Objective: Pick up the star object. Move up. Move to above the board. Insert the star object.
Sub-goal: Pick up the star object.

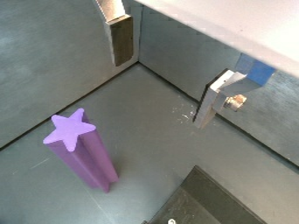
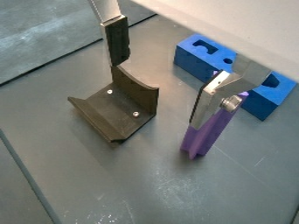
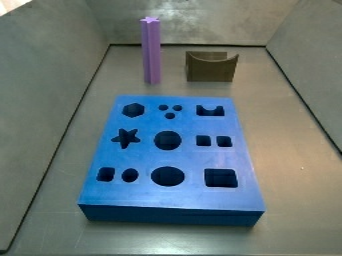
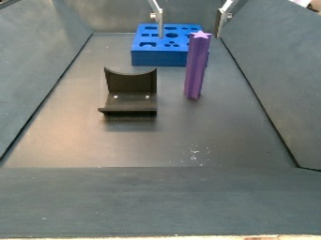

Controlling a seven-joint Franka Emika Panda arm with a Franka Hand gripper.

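- Your gripper [image 2: 163,70] hangs above the bench [image 4: 150,141], fingers [image 2: 115,44] spread wide, nothing between them.
- The star [image 3: 151,50] stands upright beside the fixture [image 3: 210,65].
- The board [image 3: 171,150] lies apart, holes up.

star object [image 3: 152,50]: light-purple prism, upright (free-standing) | board [image 3: 170,150]: bright-blue, flat, near | pincer [image 2: 163,72]: above
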